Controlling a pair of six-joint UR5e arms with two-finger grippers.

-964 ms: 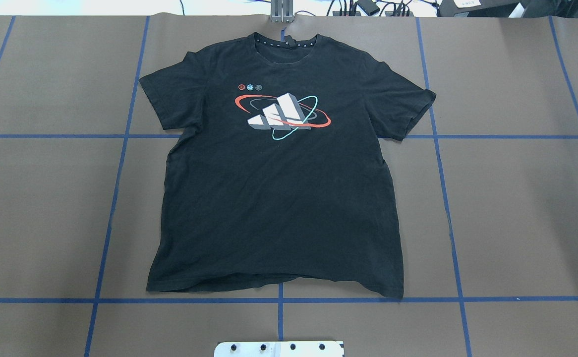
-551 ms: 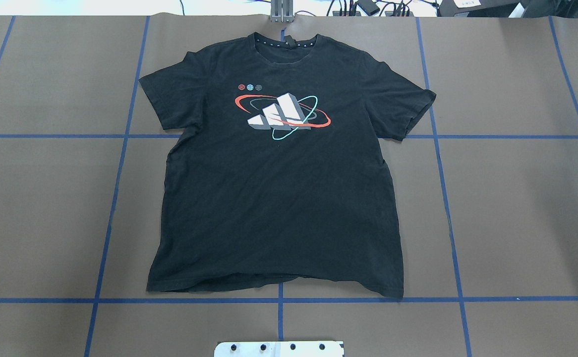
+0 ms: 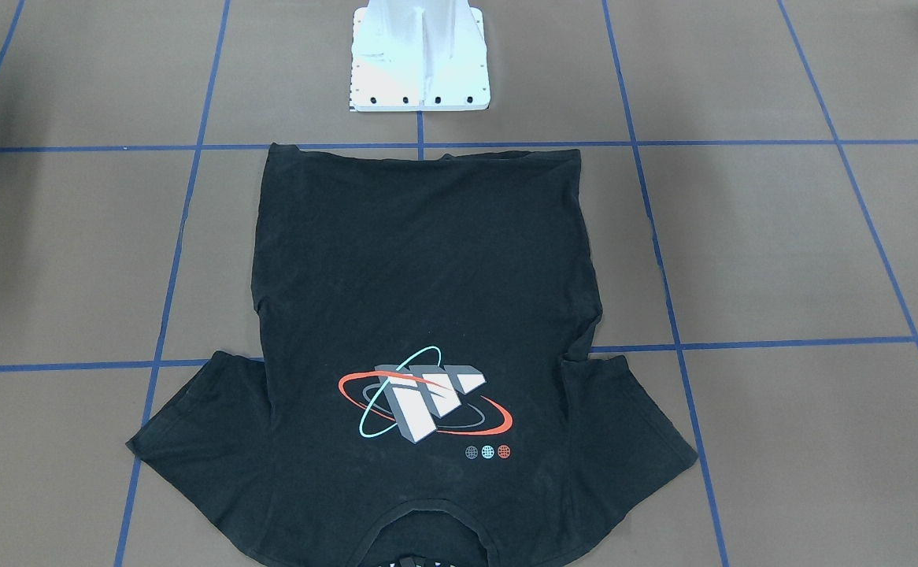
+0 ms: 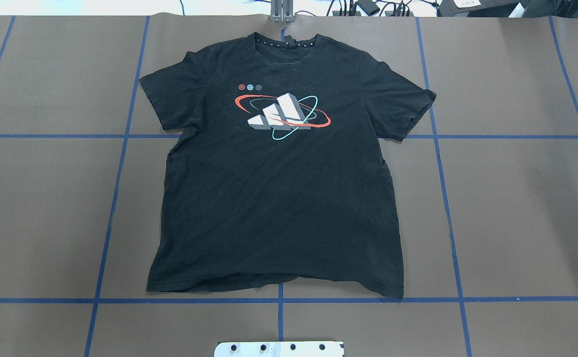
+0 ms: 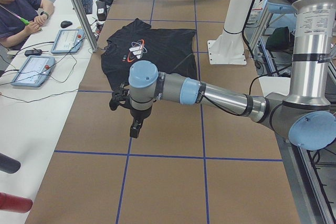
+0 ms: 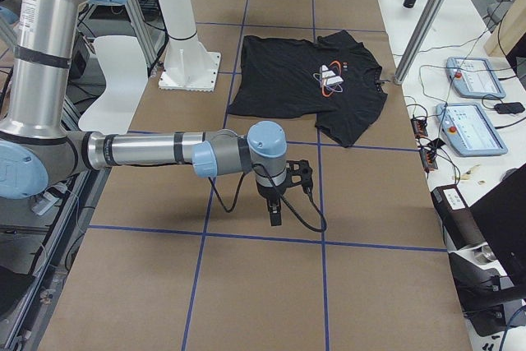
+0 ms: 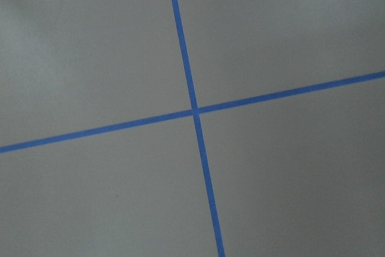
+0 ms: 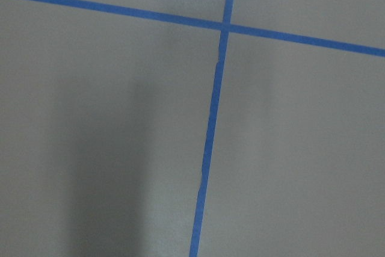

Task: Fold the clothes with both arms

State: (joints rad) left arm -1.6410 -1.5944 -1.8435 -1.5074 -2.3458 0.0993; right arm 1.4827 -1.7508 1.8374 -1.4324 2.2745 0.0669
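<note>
The clothes are one black T-shirt [image 4: 279, 198] lying flat and print-side up in the middle of the table, collar at the far edge and hem toward the robot base. Its white, red and teal logo [image 4: 281, 116] faces up. The shirt [image 3: 420, 260] also fills the front-facing view. My left arm's gripper [image 5: 135, 128] hangs over bare table well short of the shirt [image 5: 152, 51]; I cannot tell if it is open or shut. My right arm's gripper [image 6: 274, 213] likewise hovers over bare table away from the shirt [image 6: 296, 80], state not readable. Both wrist views show only table.
The brown table [image 4: 517, 208] carries a grid of blue tape lines [image 4: 442, 198]. The white pedestal base [image 3: 420, 55] stands just behind the hem. A person [image 5: 16, 9] sits at a side desk with tablets [image 5: 32, 70] and cables.
</note>
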